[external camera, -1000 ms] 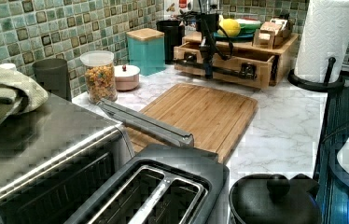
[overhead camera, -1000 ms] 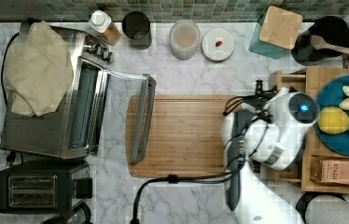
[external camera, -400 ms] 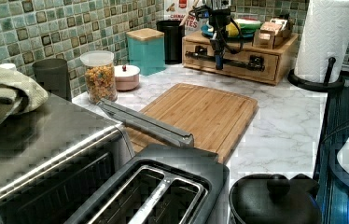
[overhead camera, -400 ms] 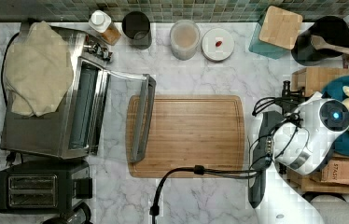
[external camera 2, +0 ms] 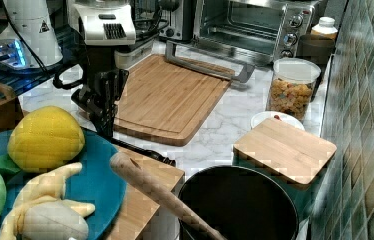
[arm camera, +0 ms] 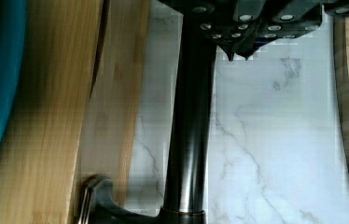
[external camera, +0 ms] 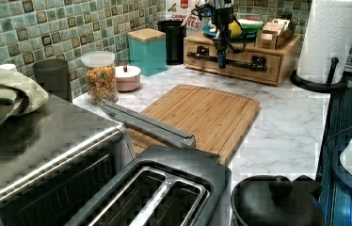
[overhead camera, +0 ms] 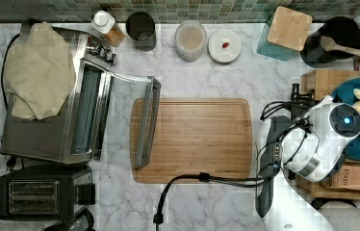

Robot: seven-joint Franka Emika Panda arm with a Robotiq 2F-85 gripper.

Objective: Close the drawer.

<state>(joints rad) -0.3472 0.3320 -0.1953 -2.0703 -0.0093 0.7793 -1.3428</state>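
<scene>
Counts on the marble surface (overhead camera: 207,72)

One cutting board (overhead camera: 197,139), one toaster oven (overhead camera: 67,120), one toaster (overhead camera: 38,195), one cereal jar (external camera: 101,80), one paper-towel roll (external camera: 327,40), one drawer (external camera: 235,59).

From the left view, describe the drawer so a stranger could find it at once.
At the far end of the marble counter, past the cutting board, stands a wooden stand carrying a blue plate. The drawer is its light-wood front, crossed by a long black bar handle no neighbour has.
</scene>
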